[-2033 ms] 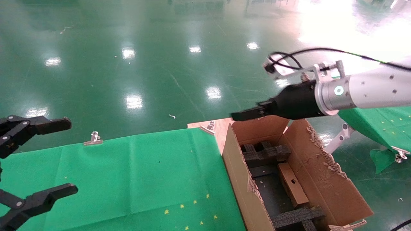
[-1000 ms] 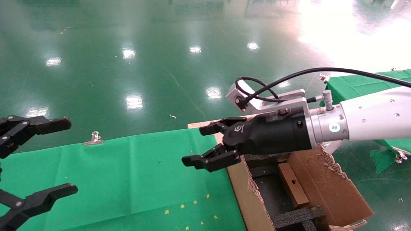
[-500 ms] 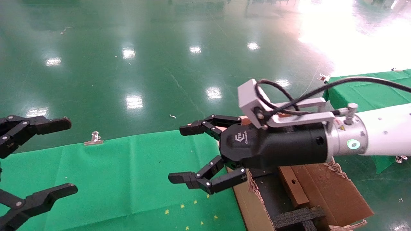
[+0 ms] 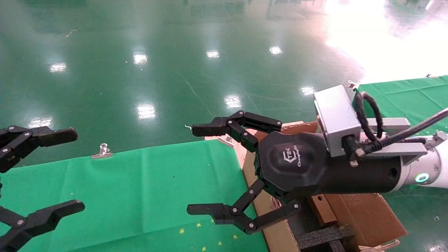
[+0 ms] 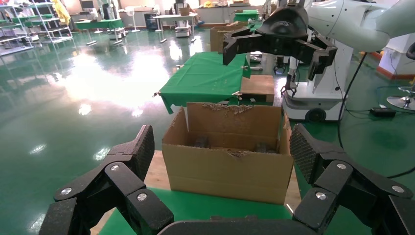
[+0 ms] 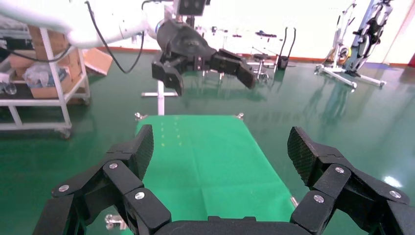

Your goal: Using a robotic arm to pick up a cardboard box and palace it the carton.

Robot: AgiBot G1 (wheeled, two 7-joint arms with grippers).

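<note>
Right arm, white with a glowing teal ring at the wrist, is extended in from the right, a grey camera block being carried on top of the black claw body. Right claw is held spread wide, empty, its linked fingers directed leftward past the right edge of the surface. Left claw is seen at the left edge of the surface, likewise spread wide and empty, fingers directed rightward, raised above the surface.
</note>
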